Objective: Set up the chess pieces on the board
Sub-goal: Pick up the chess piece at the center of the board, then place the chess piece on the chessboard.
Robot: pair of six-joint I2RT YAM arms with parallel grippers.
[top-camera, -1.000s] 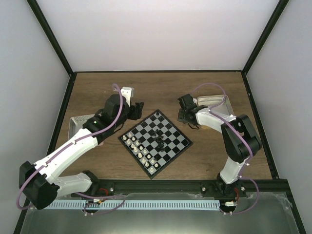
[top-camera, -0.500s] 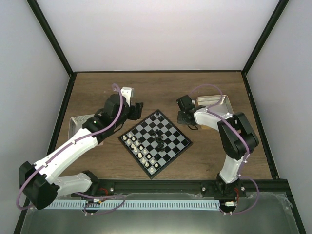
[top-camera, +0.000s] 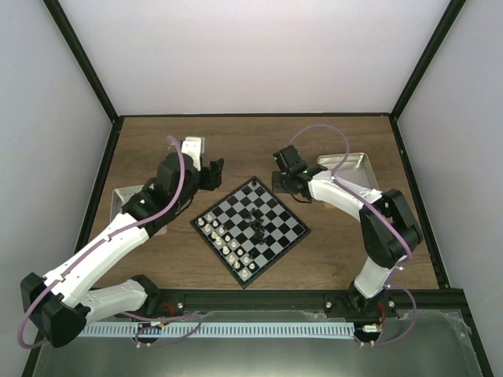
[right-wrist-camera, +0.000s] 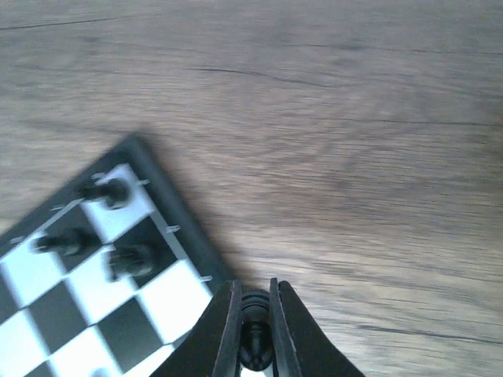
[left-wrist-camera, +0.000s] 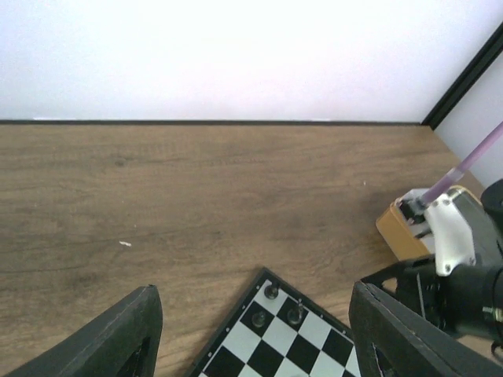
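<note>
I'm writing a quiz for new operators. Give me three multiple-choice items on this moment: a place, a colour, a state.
1. Where is the right gripper relative to the board?
A. above its centre
B. just beyond its far-right edge
C. beyond its near-left edge

2. What colour is the chess piece in the right gripper's jaws?
A. white
B. red
C. black

3. How do the left gripper's jaws stand?
A. open, empty
B. shut on a piece
C. shut, empty

B: the top view shows it there. C: dark in the right wrist view. A: they stand wide apart, nothing between.
</note>
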